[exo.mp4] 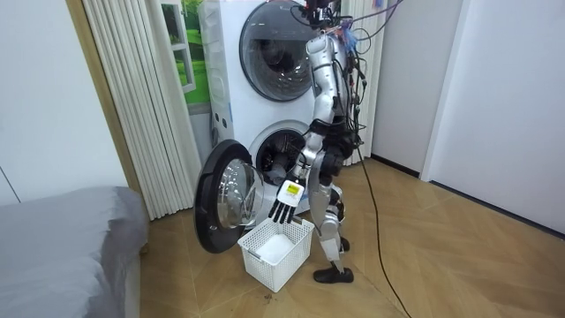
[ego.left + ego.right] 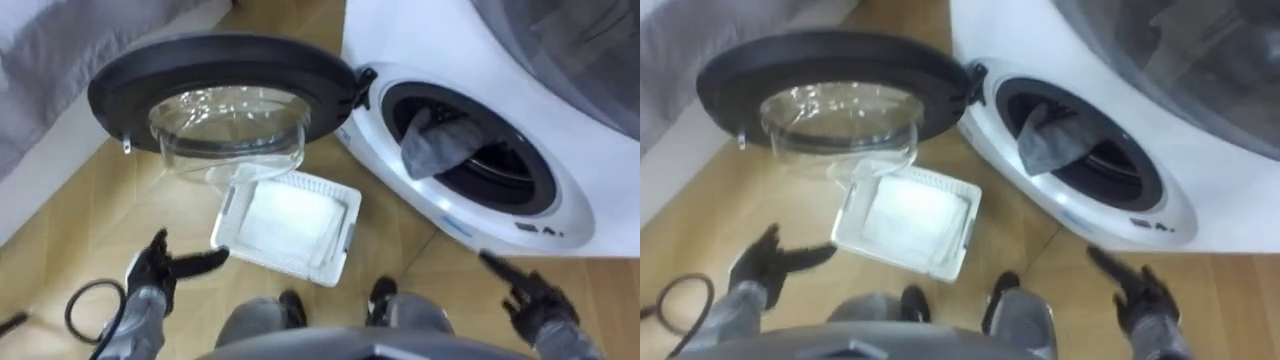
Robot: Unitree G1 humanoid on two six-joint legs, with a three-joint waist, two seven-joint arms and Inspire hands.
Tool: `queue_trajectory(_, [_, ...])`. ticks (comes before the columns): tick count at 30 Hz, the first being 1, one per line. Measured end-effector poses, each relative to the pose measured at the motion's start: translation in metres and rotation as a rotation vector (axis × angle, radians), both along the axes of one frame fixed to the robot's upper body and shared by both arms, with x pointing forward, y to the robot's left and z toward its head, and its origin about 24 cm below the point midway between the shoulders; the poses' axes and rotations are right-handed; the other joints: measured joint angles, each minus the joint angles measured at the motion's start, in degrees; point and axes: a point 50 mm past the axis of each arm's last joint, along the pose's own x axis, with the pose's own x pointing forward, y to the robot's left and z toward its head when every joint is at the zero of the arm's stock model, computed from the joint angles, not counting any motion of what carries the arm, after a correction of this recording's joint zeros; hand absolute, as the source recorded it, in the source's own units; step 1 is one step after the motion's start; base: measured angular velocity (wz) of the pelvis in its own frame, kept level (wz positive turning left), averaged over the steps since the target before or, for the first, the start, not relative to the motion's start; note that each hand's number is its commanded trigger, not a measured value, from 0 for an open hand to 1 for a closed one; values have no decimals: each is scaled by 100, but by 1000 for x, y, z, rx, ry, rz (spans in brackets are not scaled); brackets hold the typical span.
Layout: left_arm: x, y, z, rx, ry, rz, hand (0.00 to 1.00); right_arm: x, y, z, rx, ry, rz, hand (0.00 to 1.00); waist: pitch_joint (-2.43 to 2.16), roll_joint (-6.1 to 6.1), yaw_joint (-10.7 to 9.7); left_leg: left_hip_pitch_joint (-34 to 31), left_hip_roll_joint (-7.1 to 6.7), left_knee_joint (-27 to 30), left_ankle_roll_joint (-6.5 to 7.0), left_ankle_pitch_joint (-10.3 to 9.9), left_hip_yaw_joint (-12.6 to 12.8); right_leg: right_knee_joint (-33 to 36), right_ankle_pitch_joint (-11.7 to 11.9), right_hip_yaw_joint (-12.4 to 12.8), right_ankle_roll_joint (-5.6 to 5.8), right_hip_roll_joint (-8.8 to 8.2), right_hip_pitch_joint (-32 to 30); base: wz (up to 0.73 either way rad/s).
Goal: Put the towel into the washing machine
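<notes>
A grey towel [image 2: 436,146] hangs bunched in the round opening of the white washing machine [image 2: 470,60], partly inside the drum and partly draped over the lower rim. The machine's door [image 2: 220,80] stands swung wide open to my left. My left hand [image 2: 160,270] is low at the left, beside a white basket [image 2: 335,200], with its fingers straight and holding nothing. My right hand [image 2: 530,292] is low at the right, below the machine's front, with its fingers also stretched out and empty. In the room view I stand upright facing the lower machine [image 1: 282,155], with the left hand [image 1: 284,205] above the basket [image 1: 265,261].
The white basket lies on the wooden floor just before my feet, with something pale in it that I cannot make out. A bed with grey covers [image 2: 60,50] stands at the left. A second drum [image 1: 274,53] is stacked above the washer.
</notes>
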Motion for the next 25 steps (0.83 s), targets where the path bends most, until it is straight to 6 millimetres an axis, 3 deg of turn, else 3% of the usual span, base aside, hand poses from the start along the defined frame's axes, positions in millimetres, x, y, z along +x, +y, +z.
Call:
queue_trajectory(2, [-17,5,-3,-7,42,29,0,-8,3,-2,13,25,31,0,-11,-47,-9,214,2,-133,-27,26,0,-101,-5,1,-8,44,186,-7])
queue_trajectory(5, [-46,10,-5,-3,109,67,0,-24,10,-7,35,84,79,0,-62,-136,-24,516,10,-262,-51,37,-22,-302,-3,-29,-16,103,542,5])
queue_trajectory(9, [-70,6,-8,-20,192,80,0,-31,21,-11,75,146,170,0,-43,-177,47,898,1,-500,-62,41,-13,-481,13,-24,5,145,896,0])
queue_trajectory(12, [-77,4,-10,-19,238,79,0,-26,28,-13,75,166,292,0,-51,-194,108,1005,0,-533,-82,53,-19,-493,14,-25,7,173,1019,0])
queue_trajectory(15, [-70,-3,-13,-24,237,73,0,-22,35,-14,71,193,407,0,-49,-192,171,1109,13,-531,-96,51,-45,-579,16,-51,3,202,1140,1])
queue_trajectory(25, [-71,-7,-15,-27,273,81,0,-16,40,-16,55,237,544,0,-29,-207,164,1358,96,-607,-179,12,-42,-678,17,-9,-1,319,1405,-2])
